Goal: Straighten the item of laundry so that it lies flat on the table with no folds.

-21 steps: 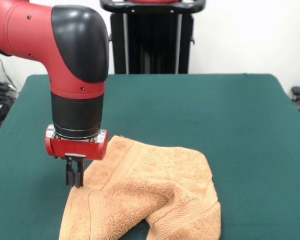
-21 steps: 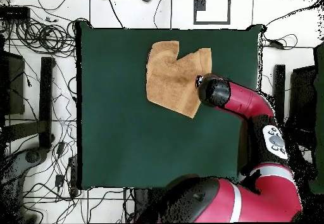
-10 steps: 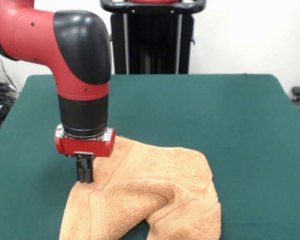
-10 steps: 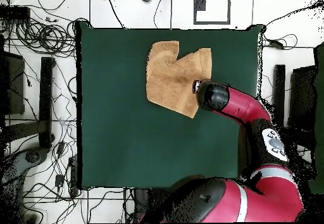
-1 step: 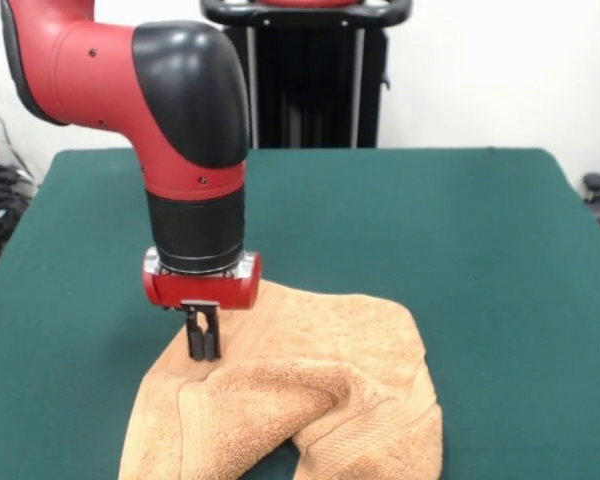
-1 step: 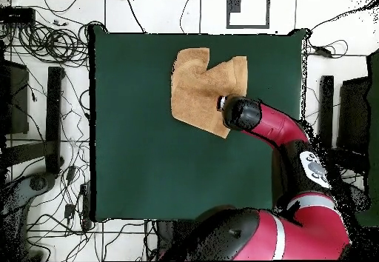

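Pointing straight down, the pincer (image 5: 203, 350) has its two black fingers (image 5: 195, 340) pressed close together with their tips on the towel (image 5: 320, 385), at the left part of the cloth as seen from the front; whether any fabric is pinched between them cannot be told, but no gap shows between the fingers. Above the pincer sit a red collar and the black and red wrist of the arm (image 5: 180, 130), which comes down from the upper left of the front view. The peach towel lies crumpled on the green worktop (image 5: 460, 250), near the front edge and a little left of the middle in the front view. Its far part lies fairly flat, while the near part is bunched into a thick rolled fold that runs across the cloth, with a woven border band showing along the near right corner. From overhead, the towel (image 6: 196, 89) sits close to the top edge of the worktop (image 6: 148, 163), its outline notched at the top, and the arm (image 6: 266, 126) reaches over its lower right corner from the bottom right.
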You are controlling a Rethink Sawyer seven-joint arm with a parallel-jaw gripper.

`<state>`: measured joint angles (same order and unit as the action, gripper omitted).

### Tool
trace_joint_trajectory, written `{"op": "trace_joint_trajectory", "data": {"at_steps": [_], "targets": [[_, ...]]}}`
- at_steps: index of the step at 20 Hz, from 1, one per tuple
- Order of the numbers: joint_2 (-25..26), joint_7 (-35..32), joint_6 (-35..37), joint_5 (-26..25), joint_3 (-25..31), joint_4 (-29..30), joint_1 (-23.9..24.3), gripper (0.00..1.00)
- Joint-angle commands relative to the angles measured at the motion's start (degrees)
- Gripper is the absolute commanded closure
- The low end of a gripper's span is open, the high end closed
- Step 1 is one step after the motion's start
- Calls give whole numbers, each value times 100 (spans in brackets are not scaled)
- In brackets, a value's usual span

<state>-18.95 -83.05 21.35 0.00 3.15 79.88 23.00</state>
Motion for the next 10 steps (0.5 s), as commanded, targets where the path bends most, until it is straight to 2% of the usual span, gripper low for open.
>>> {"op": "trace_joint_trajectory", "data": {"at_steps": [1, 5, 10], "targets": [[321, -1219, 23, 346, 675, 586, -248, 100], [591, -1100, 118, 300, 522, 336, -337, 100], [917, -893, -198, 222, 738, 234, -119, 100]]}}
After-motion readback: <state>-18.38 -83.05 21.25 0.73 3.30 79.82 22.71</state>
